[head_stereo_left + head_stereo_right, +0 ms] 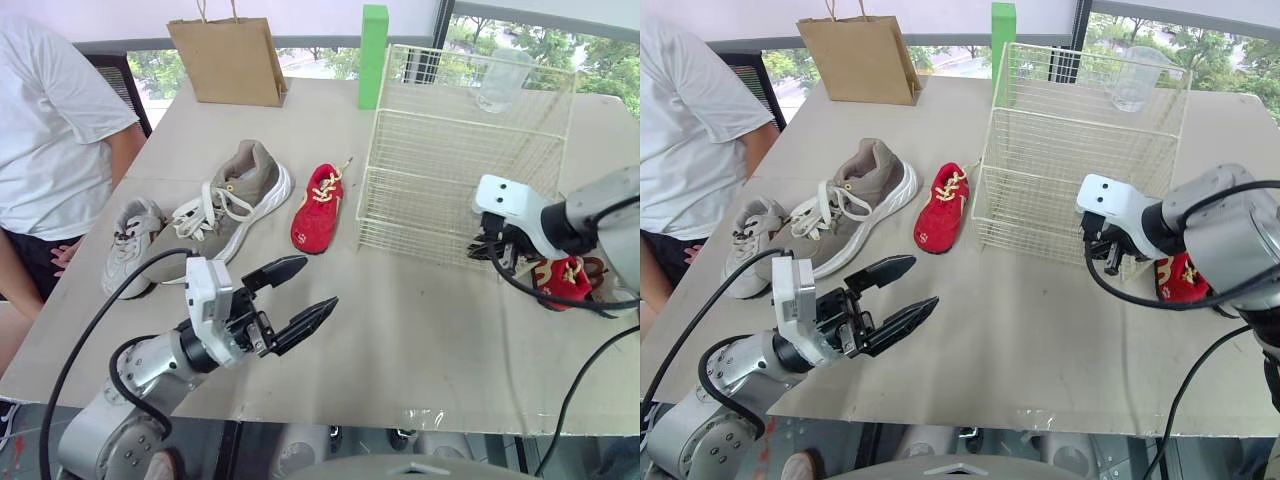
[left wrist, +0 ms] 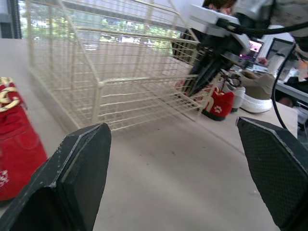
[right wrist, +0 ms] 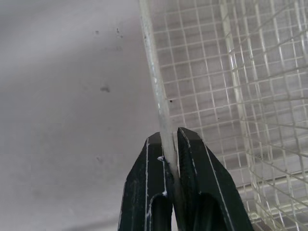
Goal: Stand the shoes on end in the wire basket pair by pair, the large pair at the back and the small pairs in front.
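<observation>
Right gripper [image 3: 169, 138] is pinched tight on one of the thin frame wires of the wire basket [image 1: 455, 150], down at its near right lower corner. Its fingers are nearly touching with just the wire between them. The basket's sitting upright on the table [image 1: 420, 330], toward the back right.

The shoes are all lying out on the tabletop. A small red shoe [image 1: 318, 208] is just beside the basket's left side. A second red shoe [image 1: 562, 280] is off to the basket's right, partly behind the right arm, with a tan-and-white sneaker [image 2: 255, 91] just past it. Left of the first red one there's a large tan sneaker [image 1: 235, 195], then a small grey sneaker [image 1: 128, 240] right next to it.

Left gripper [image 1: 315, 283] hovers over the near part of the table, fingers spread wide, nothing in them.

Further back there's a paper bag [image 1: 228, 62], a green block [image 1: 373, 42] and a clear jug [image 1: 503, 80] behind the basket. A person [image 1: 50, 130] in a white shirt is at the table's left side.
</observation>
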Action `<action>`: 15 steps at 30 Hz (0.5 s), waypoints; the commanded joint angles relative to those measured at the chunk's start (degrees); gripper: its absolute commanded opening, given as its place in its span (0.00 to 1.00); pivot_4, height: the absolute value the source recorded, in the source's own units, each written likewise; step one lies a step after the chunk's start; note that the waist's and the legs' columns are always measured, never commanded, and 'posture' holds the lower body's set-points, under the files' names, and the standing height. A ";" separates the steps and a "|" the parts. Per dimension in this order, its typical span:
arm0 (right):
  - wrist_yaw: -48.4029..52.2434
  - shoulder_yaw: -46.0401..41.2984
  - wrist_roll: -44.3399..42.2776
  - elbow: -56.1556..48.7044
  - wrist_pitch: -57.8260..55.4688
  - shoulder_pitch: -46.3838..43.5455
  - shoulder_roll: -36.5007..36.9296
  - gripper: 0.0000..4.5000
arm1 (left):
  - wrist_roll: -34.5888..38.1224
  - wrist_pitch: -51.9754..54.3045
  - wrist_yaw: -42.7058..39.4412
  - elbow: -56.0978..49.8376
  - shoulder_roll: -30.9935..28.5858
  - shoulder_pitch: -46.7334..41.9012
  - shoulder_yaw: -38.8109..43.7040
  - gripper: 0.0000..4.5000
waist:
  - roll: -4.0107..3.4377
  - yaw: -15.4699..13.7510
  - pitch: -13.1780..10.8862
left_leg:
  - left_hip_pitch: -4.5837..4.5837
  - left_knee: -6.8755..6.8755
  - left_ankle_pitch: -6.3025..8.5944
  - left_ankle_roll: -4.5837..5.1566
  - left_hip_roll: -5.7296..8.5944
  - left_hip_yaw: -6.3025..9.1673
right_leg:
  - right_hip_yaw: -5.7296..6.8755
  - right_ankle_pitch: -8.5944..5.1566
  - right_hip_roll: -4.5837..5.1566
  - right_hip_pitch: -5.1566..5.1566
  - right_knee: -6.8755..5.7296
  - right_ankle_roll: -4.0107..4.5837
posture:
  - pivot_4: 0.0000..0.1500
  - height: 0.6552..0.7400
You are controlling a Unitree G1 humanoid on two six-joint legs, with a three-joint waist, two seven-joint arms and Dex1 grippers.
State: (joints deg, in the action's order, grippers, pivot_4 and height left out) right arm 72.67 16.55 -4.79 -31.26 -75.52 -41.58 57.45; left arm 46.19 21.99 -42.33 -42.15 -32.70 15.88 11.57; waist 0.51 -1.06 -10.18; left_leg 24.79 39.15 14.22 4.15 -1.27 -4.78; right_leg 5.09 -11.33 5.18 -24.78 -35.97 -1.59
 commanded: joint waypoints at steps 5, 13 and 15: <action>-0.59 -4.32 -5.42 -1.49 9.69 5.94 7.91 0.02 | -1.37 -3.04 -2.40 1.72 -0.28 -2.13 0.28 1.00 | 0.00 -0.11 0.00 | 0.00 0.05 -0.03 0.08 0.05 -0.03 | 0.16 -0.01 -0.02 0.02 0.01 -0.03 | 1.00 1.00; 0.14 -6.53 -7.21 4.61 27.46 8.96 8.27 0.02 | -1.17 -2.48 -3.04 2.07 -1.17 -2.91 1.34 1.00 | 0.00 0.37 0.00 | -0.05 0.05 -0.16 0.27 -0.06 -0.10 | 0.12 -0.02 -0.20 0.04 -0.04 -0.07 | 1.00 1.00; 0.79 -7.02 -7.38 5.78 30.68 9.96 9.13 0.02 | -0.92 -2.33 -2.96 1.90 -1.39 -2.74 1.77 1.00 | 0.00 0.35 0.00 | -0.05 0.06 -0.16 0.27 -0.06 -0.10 | 0.12 -0.01 -0.19 0.05 -0.04 -0.07 | 1.00 1.00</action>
State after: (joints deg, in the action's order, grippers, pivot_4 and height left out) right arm 72.86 12.23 -11.68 -25.62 -47.78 -31.59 65.60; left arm 44.51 20.40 -44.93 -39.23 -33.57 13.19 11.94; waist 0.51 -0.71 -10.18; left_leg 24.74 39.22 14.06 4.42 -1.33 -4.89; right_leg 5.21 -11.35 4.99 -24.74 -36.02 -1.66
